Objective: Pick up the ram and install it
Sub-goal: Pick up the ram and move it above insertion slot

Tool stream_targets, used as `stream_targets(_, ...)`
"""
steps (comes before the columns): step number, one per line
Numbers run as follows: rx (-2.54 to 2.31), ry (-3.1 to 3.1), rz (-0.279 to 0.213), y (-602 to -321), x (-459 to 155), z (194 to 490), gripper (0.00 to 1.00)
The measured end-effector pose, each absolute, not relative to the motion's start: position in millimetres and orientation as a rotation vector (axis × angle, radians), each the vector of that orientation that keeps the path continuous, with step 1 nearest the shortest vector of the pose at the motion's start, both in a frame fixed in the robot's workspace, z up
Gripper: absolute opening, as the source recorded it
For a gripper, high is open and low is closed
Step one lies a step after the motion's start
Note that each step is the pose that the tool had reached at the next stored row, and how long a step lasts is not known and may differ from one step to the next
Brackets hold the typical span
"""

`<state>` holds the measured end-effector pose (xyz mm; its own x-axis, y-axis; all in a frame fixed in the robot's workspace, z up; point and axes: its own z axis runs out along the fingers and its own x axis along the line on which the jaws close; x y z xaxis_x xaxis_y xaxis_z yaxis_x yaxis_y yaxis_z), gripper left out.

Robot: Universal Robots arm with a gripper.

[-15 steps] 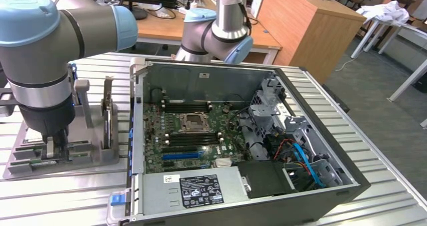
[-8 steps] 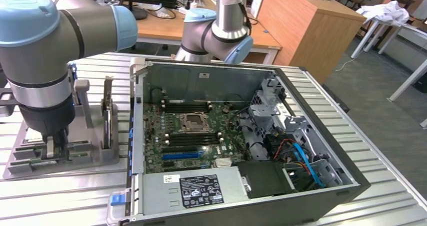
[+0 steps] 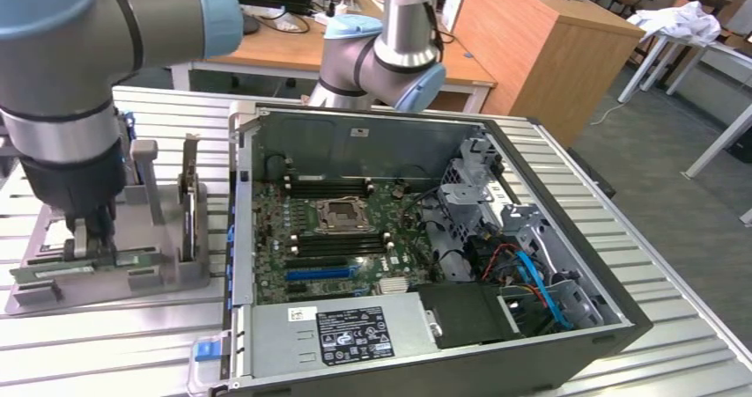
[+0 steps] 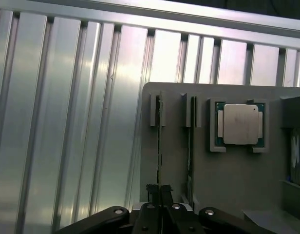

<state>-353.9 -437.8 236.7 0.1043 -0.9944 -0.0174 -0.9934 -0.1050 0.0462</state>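
Green stick (the ram (image 4: 159,141)): held on its edge in my claw, above its slot in the grey holder (image 4: 228,195). From my wrist cam I only see it as a thin dark line. It has just been lifted out.

Claw (image 4: 159,192): clamped on the ram. My black fingertips (image 4: 151,189) press on both flat sides of the stick near the middle of its length, with no gap I can make out.

Claw, exterior view (image 3: 94,238): pointing straight down into the holder at the exterior view's left.

Second stick (image 4: 190,146): sits in the next slot over, just beside mine, also edge-on.

CPU (image 4: 240,124): a square silver chip lying flat in its own pocket of the holder, on the far side of the second stick.

Hard drive (image 4: 298,156): just a sliver with a blue label at the frame edge, past the CPU.

PC case (image 3: 611,327): lying open on the ribbed metal table (image 3: 118,344), right beside the holder, with the motherboard (image 3: 341,238) facing up.

Memory slots (image 3: 335,186): black rows either side of the CPU socket on the board, well apart from my claw.
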Motion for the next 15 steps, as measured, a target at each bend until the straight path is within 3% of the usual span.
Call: stream_targets(15, 2.318, -2.085, -0.069, -438, -345, 305, 0.12)
